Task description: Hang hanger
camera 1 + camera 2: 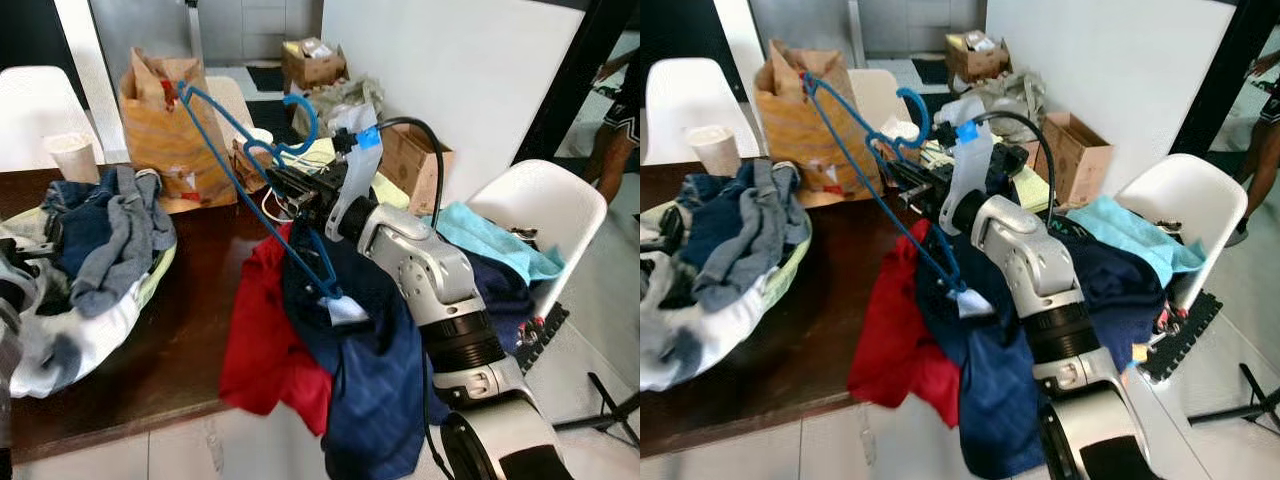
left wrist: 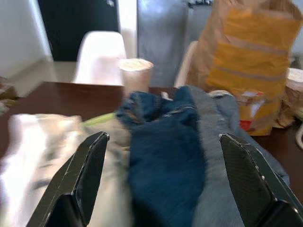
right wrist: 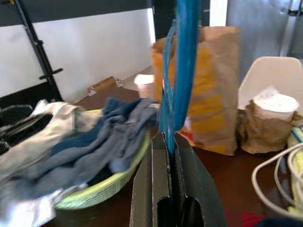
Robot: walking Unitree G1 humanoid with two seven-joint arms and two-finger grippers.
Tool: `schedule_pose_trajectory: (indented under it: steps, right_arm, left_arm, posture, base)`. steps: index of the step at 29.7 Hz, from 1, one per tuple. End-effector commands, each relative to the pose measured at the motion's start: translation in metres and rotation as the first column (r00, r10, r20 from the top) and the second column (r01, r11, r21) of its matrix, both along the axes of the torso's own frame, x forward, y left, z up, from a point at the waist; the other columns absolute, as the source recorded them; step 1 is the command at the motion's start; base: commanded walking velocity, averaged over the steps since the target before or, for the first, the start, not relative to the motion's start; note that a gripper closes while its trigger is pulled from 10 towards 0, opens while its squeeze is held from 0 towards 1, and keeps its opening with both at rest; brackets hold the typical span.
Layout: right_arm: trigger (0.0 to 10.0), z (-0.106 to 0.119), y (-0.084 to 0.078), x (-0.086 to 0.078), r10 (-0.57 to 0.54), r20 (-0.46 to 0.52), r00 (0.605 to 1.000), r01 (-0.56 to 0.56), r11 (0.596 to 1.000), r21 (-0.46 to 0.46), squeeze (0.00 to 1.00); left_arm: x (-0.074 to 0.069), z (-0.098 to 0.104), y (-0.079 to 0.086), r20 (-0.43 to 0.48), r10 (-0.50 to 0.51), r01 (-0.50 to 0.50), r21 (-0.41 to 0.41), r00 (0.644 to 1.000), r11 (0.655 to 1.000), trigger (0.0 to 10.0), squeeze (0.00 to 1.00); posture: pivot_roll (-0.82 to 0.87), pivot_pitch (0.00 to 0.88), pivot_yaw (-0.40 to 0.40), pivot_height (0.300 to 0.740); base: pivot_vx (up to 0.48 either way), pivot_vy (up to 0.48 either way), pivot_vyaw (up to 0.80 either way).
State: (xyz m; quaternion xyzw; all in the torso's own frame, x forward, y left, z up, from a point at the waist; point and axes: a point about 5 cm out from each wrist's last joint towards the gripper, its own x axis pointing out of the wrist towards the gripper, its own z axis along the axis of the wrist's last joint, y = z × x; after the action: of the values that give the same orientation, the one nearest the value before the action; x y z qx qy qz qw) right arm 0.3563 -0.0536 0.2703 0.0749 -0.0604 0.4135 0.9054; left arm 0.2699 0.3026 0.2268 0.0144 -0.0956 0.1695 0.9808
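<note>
Right gripper (image 1: pixel 290 190), at the frame's centre, pinches the blue hanger (image 1: pixel 262 170) with fingers pressed together on its wire (the navy garment (image 1: pixel 370 390) hangs lower centre). To hang it well, keep this firm pinch and the hook upward. Left gripper (image 2: pixel 161 179) is spread, empty, above the laundry basket (image 1: pixel 150 280).

Green laundry basket (image 1: pixel 150 285) on dark wooden desk (image 1: pixel 190 340) left; brown paper bag (image 1: pixel 165 120) behind; red cloth (image 1: pixel 262 330) over desk's front edge, right.
</note>
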Motion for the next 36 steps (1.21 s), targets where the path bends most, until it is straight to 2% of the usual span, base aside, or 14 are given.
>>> schedule_pose_trajectory:
  steps: [1, 3, 5, 7, 10, 11, 14, 18, 22, 26, 28, 30, 33, 36]
  right_arm:
    - [10.0, 0.003, 0.002, -0.001, 0.004, 0.004, 1.0, -0.004, 1.0, 0.008, 0.0]
    - [10.0, 0.005, 0.001, 0.0, 0.0, 0.005, 1.0, -0.001, 1.0, 0.02, 0.0]
    - [10.0, 0.006, 0.0, 0.0, -0.002, 0.009, 1.0, 0.002, 1.0, 0.026, 0.0]
    - [10.0, 0.007, 0.0, 0.001, -0.004, 0.013, 1.0, 0.004, 0.999, 0.031, 0.0]
    - [10.0, 0.007, -0.002, 0.001, -0.006, 0.009, 1.0, 0.006, 0.999, 0.033, 0.0]
    - [10.0, 0.007, -0.002, 0.001, -0.006, 0.009, 1.0, 0.006, 0.999, 0.033, 0.0]
    - [10.0, 0.007, -0.002, 0.002, -0.003, 0.007, 1.0, 0.003, 1.0, 0.028, 0.0]
    - [10.0, 0.007, -0.002, 0.002, -0.001, 0.006, 1.0, 0.001, 1.0, 0.026, 0.0]
    - [10.0, 0.008, -0.001, 0.003, 0.01, 0.008, 1.0, -0.01, 1.0, 0.018, 0.0]
    - [10.0, 0.008, 0.0, 0.003, 0.013, 0.009, 1.0, -0.013, 1.0, 0.015, 0.0]
    - [10.0, 0.009, 0.0, 0.003, 0.016, 0.012, 1.0, -0.016, 1.0, 0.012, 0.0]
    - [10.0, 0.009, 0.0, 0.003, 0.016, 0.012, 1.0, -0.016, 1.0, 0.012, 0.0]
    - [10.0, 0.01, -0.001, 0.002, 0.014, 0.013, 1.0, -0.014, 1.0, 0.014, 0.0]
    - [10.0, 0.011, -0.001, 0.002, 0.014, 0.014, 1.0, -0.014, 1.0, 0.015, 0.0]
  left_arm:
    - [-0.001, 0.006, -0.005, 0.031, -0.036, 0.036, 0.007, 0.999, 0.999, 10.0, 0.0]
    - [0.001, 0.009, -0.018, 0.04, -0.107, 0.106, 0.023, 0.994, 0.994, 10.0, 0.0]
    - [0.001, 0.008, -0.022, 0.013, -0.115, 0.114, 0.037, 0.993, 0.993, 10.0, 0.0]
    - [0.001, 0.007, -0.024, -0.009, -0.111, 0.112, 0.048, 0.994, 0.993, 10.0, 0.0]
    - [-0.007, 0.003, -0.027, -0.056, -0.027, 0.031, 0.068, 0.998, 0.997, 10.0, 0.0]
    - [-0.007, 0.003, -0.027, -0.056, -0.027, 0.031, 0.068, 0.998, 0.997, 10.0, 0.0]
    - [-0.02, -0.013, -0.028, -0.132, 0.086, -0.083, 0.026, 0.987, 0.996, 10.0, 0.0]
    - [-0.023, -0.02, -0.031, -0.161, 0.102, -0.102, 0.008, 0.982, 0.995, 10.0, 0.0]
    - [-0.028, -0.042, -0.044, -0.25, 0.087, -0.107, -0.068, 0.964, 0.992, 10.0, 0.0]
    - [-0.027, -0.048, -0.047, -0.285, 0.081, -0.109, -0.081, 0.955, 0.991, 10.0, 0.0]
    - [-0.024, -0.058, -0.047, -0.361, 0.073, -0.109, -0.081, 0.93, 0.991, 10.0, 0.0]
    - [-0.024, -0.058, -0.047, -0.361, 0.073, -0.109, -0.081, 0.93, 0.991, 10.0, 0.0]
    - [-0.019, -0.07, -0.05, -0.437, 0.05, -0.092, -0.077, 0.898, 0.993, 10.0, 0.0]
    - [-0.019, -0.072, -0.051, -0.451, 0.04, -0.086, -0.081, 0.892, 0.993, 10.0, 0.0]
  posture:
    - [0.05, 0.023, -0.043, 0.74]
    - [0.05, 0.025, -0.043, 0.74]
    - [0.05, 0.026, -0.042, 0.74]
    - [0.05, 0.027, -0.042, 0.74]
    - [0.06, 0.028, -0.042, 0.74]
    - [0.06, 0.028, -0.042, 0.74]
    - [0.07, 0.031, -0.046, 0.74]
    - [0.07, 0.031, -0.048, 0.74]
    - [0.07, 0.029, -0.055, 0.74]
    - [0.07, 0.029, -0.054, 0.74]
    - [0.07, 0.028, -0.055, 0.74]
    - [0.07, 0.028, -0.055, 0.74]
    - [0.06, 0.03, -0.051, 0.74]
    - [0.06, 0.03, -0.051, 0.74]
  base:
    - [0.304, 0.0, -0.8]
    - [0.152, 0.0, -0.8]
    - [0.0, 0.0, -0.4]
    - [0.0, 0.0, 0.0]
    - [0.0, 0.0, 0.0]
    - [0.0, 0.0, 0.0]
    - [0.0, 0.0, 0.0]
    - [0.0, 0.0, 0.0]
    - [0.0, 0.0, 0.0]
    - [0.0, 0.0, 0.0]
    - [0.0, 0.0, 0.0]
    - [0.0, 0.0, 0.0]
    - [0.0, 0.0, 0.0]
    - [0.0, 0.0, 0.0]
